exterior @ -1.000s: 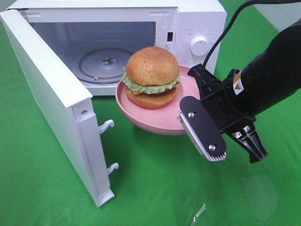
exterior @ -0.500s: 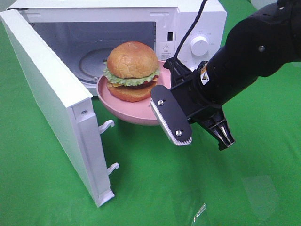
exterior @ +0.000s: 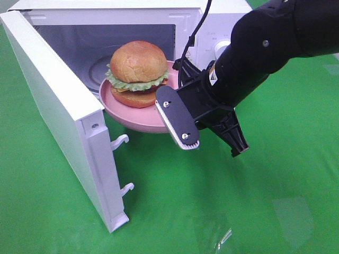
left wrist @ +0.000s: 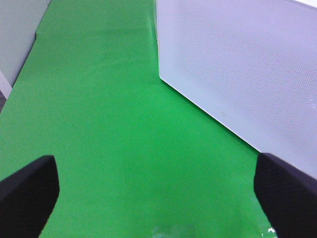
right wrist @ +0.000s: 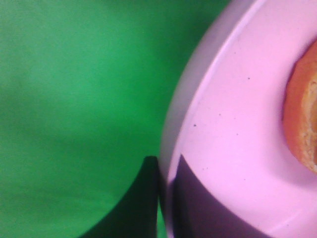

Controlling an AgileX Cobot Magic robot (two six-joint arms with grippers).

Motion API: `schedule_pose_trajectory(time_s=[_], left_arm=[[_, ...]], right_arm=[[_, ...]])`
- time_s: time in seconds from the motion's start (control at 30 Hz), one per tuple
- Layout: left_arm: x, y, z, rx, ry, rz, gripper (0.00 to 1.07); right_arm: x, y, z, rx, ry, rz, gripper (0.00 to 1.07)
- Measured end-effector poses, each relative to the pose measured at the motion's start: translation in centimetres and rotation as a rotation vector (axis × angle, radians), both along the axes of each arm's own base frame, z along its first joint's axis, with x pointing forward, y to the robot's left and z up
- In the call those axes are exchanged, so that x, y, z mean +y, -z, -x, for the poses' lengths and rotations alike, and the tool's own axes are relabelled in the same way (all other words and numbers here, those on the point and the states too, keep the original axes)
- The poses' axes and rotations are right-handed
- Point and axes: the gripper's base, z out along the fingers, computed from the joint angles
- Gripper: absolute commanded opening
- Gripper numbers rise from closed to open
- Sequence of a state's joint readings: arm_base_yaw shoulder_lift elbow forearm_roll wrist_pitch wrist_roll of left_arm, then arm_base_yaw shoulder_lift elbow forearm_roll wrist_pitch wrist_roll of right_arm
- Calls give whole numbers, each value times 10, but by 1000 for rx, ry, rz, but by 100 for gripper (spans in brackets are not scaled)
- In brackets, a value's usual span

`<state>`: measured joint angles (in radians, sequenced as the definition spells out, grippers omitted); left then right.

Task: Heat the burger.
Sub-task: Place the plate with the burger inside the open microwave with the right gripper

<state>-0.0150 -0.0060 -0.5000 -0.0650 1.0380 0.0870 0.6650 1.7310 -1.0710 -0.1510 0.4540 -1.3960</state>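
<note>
from above, our right gripper [exterior: 165, 103] is clamped on the plate [exterior: 124, 114] rim, burger [exterior: 136, 71] on it at the microwave [exterior: 222, 21] mouth; we should slide in level, clear of the door [exterior: 53, 106]. left wrist: left gripper [left wrist: 158, 193] gapes, empty. right wrist: rim pinched.

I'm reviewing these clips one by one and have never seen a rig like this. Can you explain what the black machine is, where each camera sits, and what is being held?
It is a two-armed robot working over a green cloth. The wide picture comes from a camera mounted high and shows the right arm. The other two come from cameras on the wrists. In the right wrist picture, the shut fingers pinch the rim of a pink plate carrying the burger. The plate is held up in front of the white microwave, whose door stands open. The left wrist picture shows that arm's open fingers, empty, beside the microwave.
</note>
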Motion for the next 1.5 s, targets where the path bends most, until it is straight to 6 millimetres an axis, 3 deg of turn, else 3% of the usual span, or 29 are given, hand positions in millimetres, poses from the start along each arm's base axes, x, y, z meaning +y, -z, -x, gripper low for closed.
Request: schedule_pose_trajectory(time_s=[0.7,1.5], left_arm=[[0,0,0,0,0,0,100],[0,0,0,0,0,0,100]], right_arm=[[29,5,-19,-16,-14,-26,0],[61,7,-54,-7,63,-81,0]])
